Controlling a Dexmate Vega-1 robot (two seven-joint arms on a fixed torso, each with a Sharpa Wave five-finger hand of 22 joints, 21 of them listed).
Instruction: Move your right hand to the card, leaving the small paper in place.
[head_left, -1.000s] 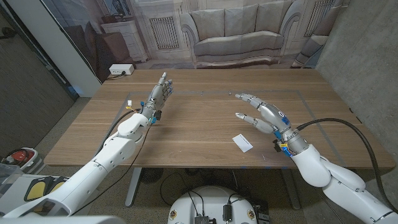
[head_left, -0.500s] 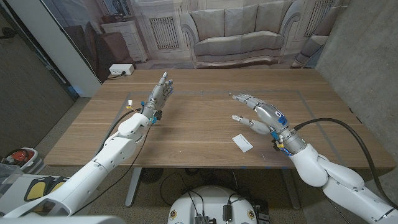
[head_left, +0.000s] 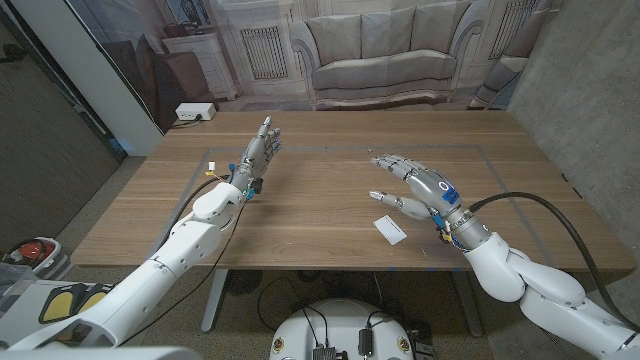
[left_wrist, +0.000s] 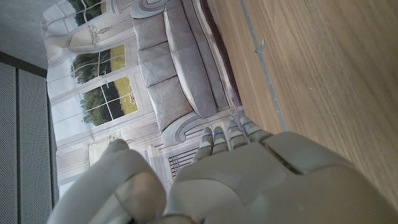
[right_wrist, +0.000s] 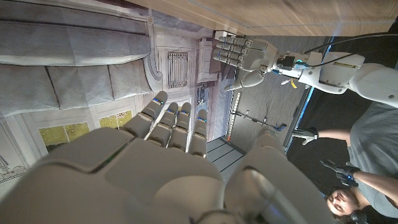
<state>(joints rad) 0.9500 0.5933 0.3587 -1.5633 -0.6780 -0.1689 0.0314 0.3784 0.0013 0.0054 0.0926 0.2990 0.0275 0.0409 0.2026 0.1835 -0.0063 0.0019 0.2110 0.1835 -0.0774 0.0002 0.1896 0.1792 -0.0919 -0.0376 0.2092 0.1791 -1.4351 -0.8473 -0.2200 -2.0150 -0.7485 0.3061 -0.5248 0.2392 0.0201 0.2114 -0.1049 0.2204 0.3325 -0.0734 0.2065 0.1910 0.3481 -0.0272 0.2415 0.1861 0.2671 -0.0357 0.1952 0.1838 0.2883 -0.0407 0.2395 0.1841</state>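
Note:
A white rectangular card (head_left: 390, 229) lies on the wooden table (head_left: 320, 200) near the front edge, right of the middle. My right hand (head_left: 415, 187) hovers just behind and to the right of it, fingers spread, holding nothing, its thumb nearest the card. My left hand (head_left: 258, 150) stands upright at the left of the table with fingers straight and together, empty; it also appears in the right wrist view as the left hand (right_wrist: 239, 53). A tiny pale scrap (head_left: 371, 152) lies farther back; I cannot tell what it is.
Thin tape lines (head_left: 480, 150) mark a rectangle on the tabletop. A sofa backdrop (head_left: 380, 45) hangs behind the table. A person wearing gloves (right_wrist: 351, 180) shows in the right wrist view. Bare wood lies between my two hands.
My right hand has drifted slightly left and nearer the card, with the thumb dropping toward it. The left hand and the card have stayed put.

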